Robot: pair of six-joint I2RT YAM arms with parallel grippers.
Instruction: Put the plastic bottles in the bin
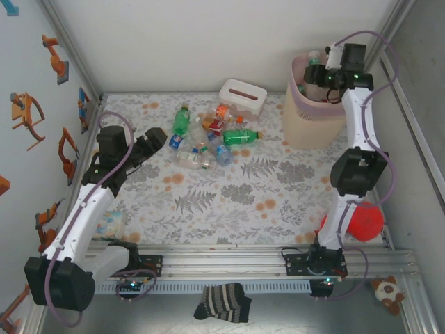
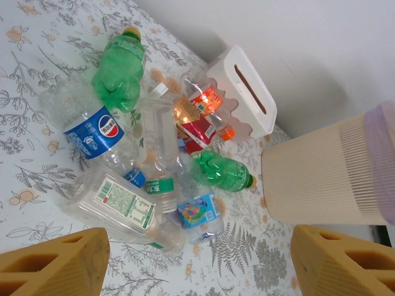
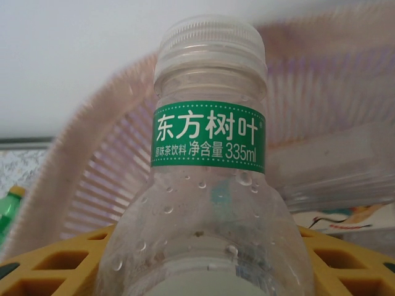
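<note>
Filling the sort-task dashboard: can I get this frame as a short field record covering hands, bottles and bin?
left hand: open, empty, facing the pile
right hand: shut on held bottle, over the bin
held bottle: clear, white cap, green label
bin: far right, pink liner
pile: loose bottles lying on their sides, left of the bin
tissue box: white, just behind the pile

A white-capped, green-labelled clear bottle (image 3: 210, 203) sits between yellow fingers (image 3: 55, 268) before the blurred, seemingly pink-lined bin (image 3: 92, 142).
</note>
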